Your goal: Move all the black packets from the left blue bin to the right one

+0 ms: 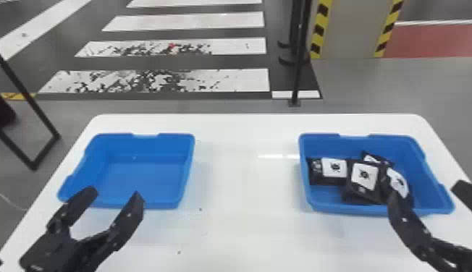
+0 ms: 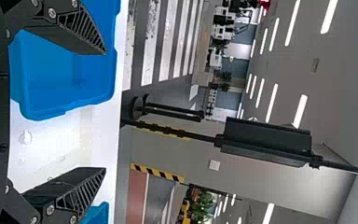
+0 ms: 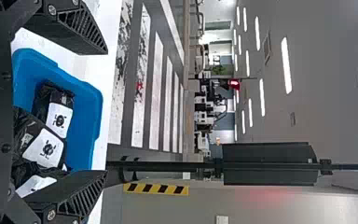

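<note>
Blue, the left bin (image 1: 148,144) sits on your white counter (image 1: 246,224), your left gripper (image 1: 114,194) by its near edge, fingers parted. Black packets (image 1: 363,175) lie heaped in the right bin (image 1: 336,208); your right gripper (image 1: 424,191) hangs near them, fingers spread.

White table (image 1: 246,231), two blue bins (image 1: 119,206) (image 1: 354,209) on top
</note>
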You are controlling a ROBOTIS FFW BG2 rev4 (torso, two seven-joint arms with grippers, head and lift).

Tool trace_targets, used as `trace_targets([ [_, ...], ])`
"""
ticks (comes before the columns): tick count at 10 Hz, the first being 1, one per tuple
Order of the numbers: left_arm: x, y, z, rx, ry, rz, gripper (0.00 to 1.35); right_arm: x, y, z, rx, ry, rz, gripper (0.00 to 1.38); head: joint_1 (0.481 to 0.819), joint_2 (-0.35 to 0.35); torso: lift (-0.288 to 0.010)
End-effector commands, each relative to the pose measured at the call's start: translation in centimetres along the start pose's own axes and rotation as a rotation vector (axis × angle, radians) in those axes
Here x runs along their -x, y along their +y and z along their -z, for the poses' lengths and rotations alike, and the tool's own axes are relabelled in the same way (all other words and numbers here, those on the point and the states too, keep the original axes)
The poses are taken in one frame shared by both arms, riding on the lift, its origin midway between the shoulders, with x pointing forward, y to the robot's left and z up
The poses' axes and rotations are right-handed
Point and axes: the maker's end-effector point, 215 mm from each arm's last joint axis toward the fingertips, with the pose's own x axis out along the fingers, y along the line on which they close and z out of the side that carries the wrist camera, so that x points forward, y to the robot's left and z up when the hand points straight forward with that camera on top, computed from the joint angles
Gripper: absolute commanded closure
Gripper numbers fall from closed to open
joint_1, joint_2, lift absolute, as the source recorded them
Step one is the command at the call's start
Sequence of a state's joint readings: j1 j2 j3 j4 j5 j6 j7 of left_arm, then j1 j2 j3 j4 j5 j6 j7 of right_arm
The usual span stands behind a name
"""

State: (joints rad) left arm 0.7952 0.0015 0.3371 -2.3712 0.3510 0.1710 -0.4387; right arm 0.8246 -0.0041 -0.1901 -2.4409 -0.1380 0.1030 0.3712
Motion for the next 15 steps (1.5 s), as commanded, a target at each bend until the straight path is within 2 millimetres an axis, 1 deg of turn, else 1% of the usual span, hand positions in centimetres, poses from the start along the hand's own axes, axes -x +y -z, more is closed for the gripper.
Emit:
trace_targets([
  [1,0.05,0.13,0.09,0.003,0.001,-0.005,0.15,-0.03,0.12,-0.01,-0.003,-0.001,-0.002,0.11,0.695,0.082,-0.14],
  [15,0.06,-0.12,0.67,0.025,0.016,0.0,0.15,0.12,0.14,0.59,-0.02,0.008,-0.003,0.11,0.695,0.082,-0.14],
])
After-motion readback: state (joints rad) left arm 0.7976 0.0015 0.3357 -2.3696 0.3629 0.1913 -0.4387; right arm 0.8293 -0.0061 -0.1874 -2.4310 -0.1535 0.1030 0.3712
